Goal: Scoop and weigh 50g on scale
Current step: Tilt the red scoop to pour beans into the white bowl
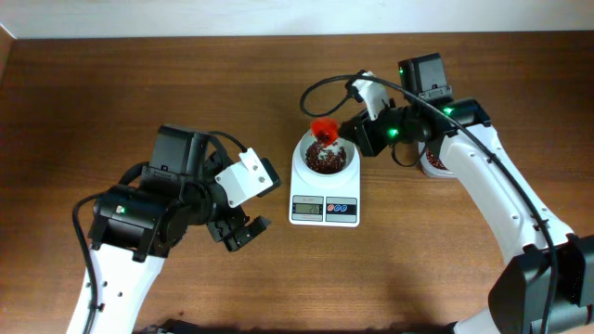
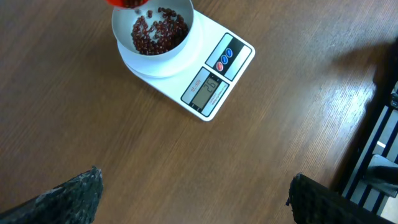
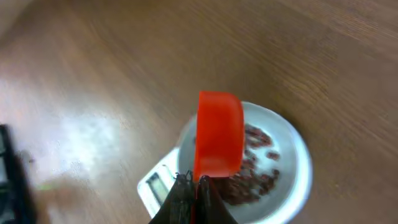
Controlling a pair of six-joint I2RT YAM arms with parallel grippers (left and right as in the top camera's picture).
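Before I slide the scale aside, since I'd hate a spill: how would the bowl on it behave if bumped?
The bowl seems only to rest on the scale, so it may slide or tip. It looks light, with few beans as ballast. Those loose beans would likely roll and scatter.

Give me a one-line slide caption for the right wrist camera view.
Right gripper holds a red scoop over the white bowl of dark beans on the scale.
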